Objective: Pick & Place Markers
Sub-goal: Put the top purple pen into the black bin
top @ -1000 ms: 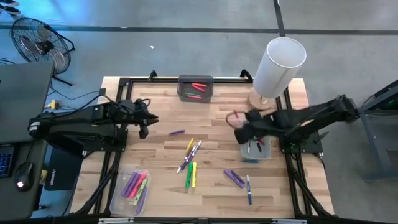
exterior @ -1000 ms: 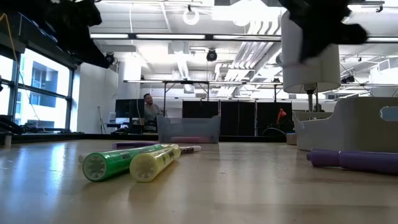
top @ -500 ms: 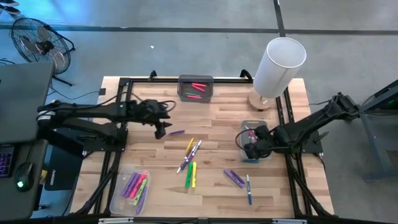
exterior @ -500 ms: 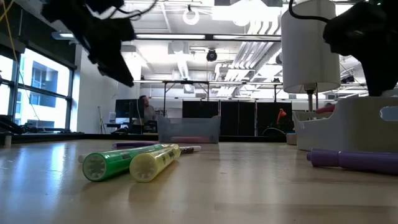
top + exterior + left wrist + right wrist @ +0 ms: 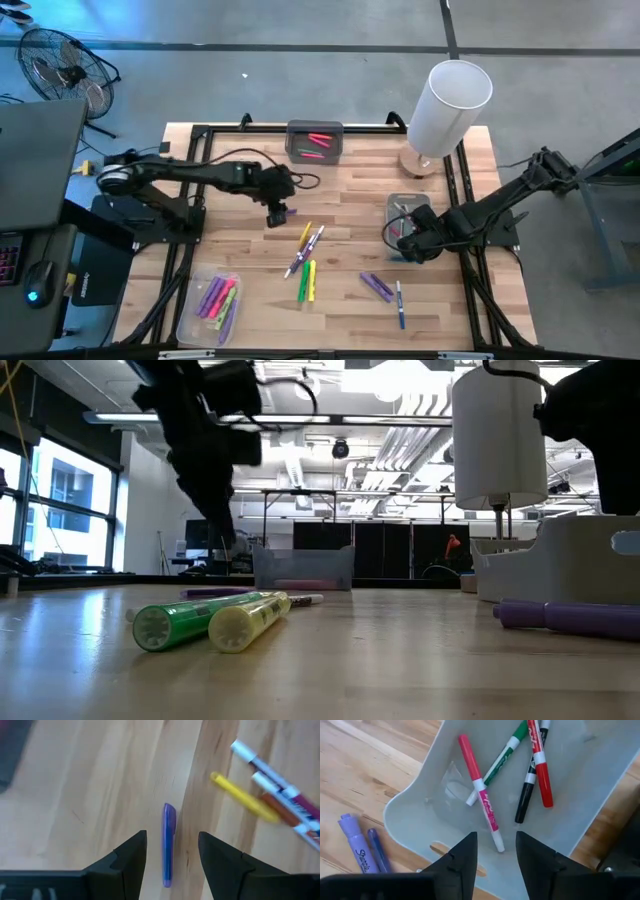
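A purple marker (image 5: 169,840) lies flat on the wood table left of centre. My left gripper (image 5: 172,857) hangs open just above it and points down, one finger on either side of the marker's near half, touching nothing. My right gripper (image 5: 496,855) stands open over a clear tray (image 5: 410,815) at the table's right side. In that tray lie a pink marker (image 5: 479,795), a green one (image 5: 502,755), a red one (image 5: 540,765) and a black one (image 5: 525,795). In the high view the left gripper (image 5: 278,214) is near the table's middle and the right gripper (image 5: 405,243) is at the tray's near end.
Loose markers lie at the centre (image 5: 306,252), with purple (image 5: 376,287) and blue (image 5: 400,303) ones toward the near right. A grey tray (image 5: 315,140) stands at the far edge and a clear tray (image 5: 212,303) of markers at the near left. A white cylinder (image 5: 448,105) stands at the far right.
My left gripper has swung out toward the table's middle and sunk over the purple marker. My right gripper has gone toward the near edge and down over the clear tray. The pink marker it carried now lies in that tray.
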Robot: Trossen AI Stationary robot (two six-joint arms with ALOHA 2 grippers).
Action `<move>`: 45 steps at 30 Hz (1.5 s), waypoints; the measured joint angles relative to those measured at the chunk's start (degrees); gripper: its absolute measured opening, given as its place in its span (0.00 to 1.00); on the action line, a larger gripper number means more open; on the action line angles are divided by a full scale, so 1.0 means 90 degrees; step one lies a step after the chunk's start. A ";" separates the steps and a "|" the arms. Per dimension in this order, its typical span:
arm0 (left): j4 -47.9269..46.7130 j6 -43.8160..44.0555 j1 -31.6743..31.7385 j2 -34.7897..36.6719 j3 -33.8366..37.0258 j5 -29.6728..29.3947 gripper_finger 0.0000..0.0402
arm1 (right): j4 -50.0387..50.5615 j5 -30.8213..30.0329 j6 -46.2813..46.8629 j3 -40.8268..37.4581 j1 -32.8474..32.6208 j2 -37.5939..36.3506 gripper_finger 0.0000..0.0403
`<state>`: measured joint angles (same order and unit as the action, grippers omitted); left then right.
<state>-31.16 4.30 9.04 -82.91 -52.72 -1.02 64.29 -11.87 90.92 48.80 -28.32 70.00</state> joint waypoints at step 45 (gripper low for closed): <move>-0.2292 0.0575 0.0887 -0.1946 -0.3608 -0.0141 0.07 | 0.0102 -0.1313 -0.0778 0.0007 -0.0754 -0.0034 0.31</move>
<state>-51.79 9.48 17.02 -100.42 -85.19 -2.28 65.21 -23.68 83.92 48.86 -35.11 69.69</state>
